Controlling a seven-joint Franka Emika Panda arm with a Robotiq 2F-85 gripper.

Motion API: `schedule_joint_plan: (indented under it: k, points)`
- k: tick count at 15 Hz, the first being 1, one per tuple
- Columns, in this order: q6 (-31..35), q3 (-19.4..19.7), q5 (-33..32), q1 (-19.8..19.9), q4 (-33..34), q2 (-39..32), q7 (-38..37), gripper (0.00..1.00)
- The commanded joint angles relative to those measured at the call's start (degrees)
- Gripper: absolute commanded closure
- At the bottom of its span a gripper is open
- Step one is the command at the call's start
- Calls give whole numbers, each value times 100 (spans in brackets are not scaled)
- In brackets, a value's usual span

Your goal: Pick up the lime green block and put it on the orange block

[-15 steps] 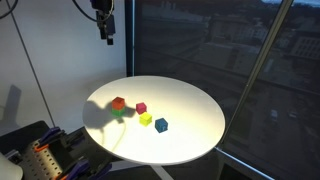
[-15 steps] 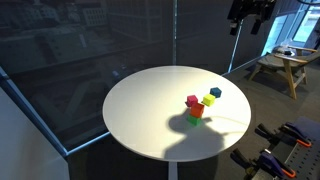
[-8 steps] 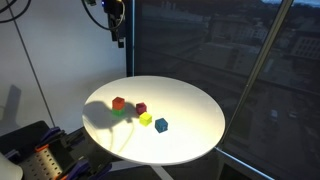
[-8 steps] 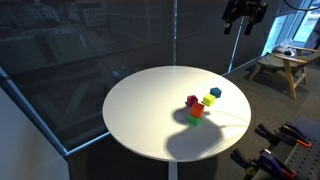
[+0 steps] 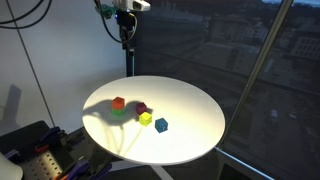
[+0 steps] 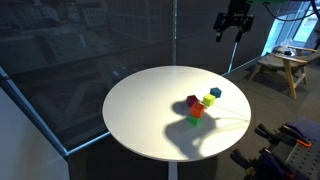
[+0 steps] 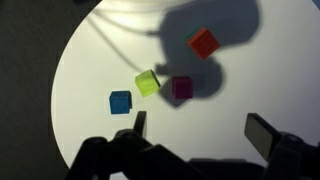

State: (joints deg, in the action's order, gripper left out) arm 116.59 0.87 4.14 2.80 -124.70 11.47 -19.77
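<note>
The lime green block (image 7: pixel 148 82) lies on the round white table (image 7: pixel 85 55), between a blue cube (image 7: pixel 120 101) and a magenta cube (image 7: pixel 182 88). The orange block (image 7: pixel 203 42) lies farther off in the arm's shadow. Both exterior views show the lime green block (image 5: pixel 146 119) (image 6: pixel 207 100) and the orange block (image 5: pixel 118 102) (image 6: pixel 196 112). My gripper (image 7: pixel 200 130) is open and empty. It hangs high above the table's edge in both exterior views (image 5: pixel 126 30) (image 6: pixel 233 22), far from all the blocks.
A darker green cube (image 5: pixel 119 112) sits under the orange block, mostly hidden. Dark glass walls stand close behind the table (image 5: pixel 190 105). Equipment (image 5: pixel 40 155) stands beside it, and a wooden armchair (image 6: pixel 285 65) stands farther off.
The gripper has moved sideways at height, from beside the table to over its far edge. The blocks have not moved.
</note>
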Motion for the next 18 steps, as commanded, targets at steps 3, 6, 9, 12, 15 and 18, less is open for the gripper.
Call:
schedule_joint_plan:
  k: [3, 6, 9, 12, 15, 18]
  points:
    - [234, 74, 117, 23, 329, -582, 190, 0]
    - [352, 111, 101, 31, 389, -845, 219, 0]
    - [421, 167, 64, 52, 436, -1108, 261, 0]
    - [502, 247, -18, 88, 485, -1376, 261, 0]
    - [555, 337, -78, 113, 558, -1631, 229, 0]
    - [656, 412, -219, 124, 601, -1821, 169, 0]
